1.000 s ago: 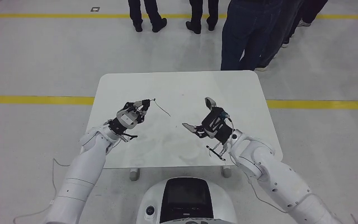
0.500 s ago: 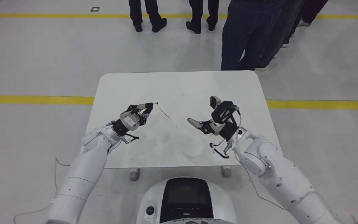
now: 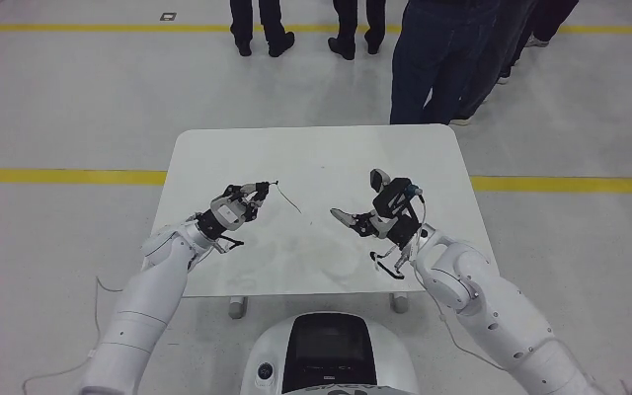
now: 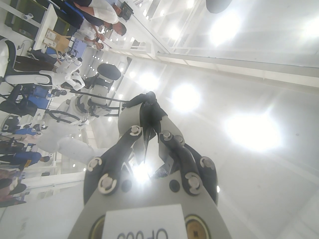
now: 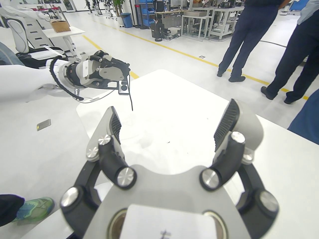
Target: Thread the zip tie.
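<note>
Quick status for you: I'd call this early days. Your left gripper is pinched tight on the zip tie, holding it up off the table over the table's left half. 1 free end of the strap pokes out toward the table's middle. It's too thin for me to tell whether that loose end is the tail or the head.

Your right gripper hangs over the table's right half. Its 2 fingers are spread wide with nothing between them, and it's well apart from the strap.

So as far as I can judge, the pickup is done and that's it. The strap reads as 1 straight piece. No loop, nothing fed through the head.

What's left, I reckon, is pretty much the whole threading bit. You need the right gripper onto the free end over the table's middle. Then bend the strap round and push the tail into the head slot.
</note>
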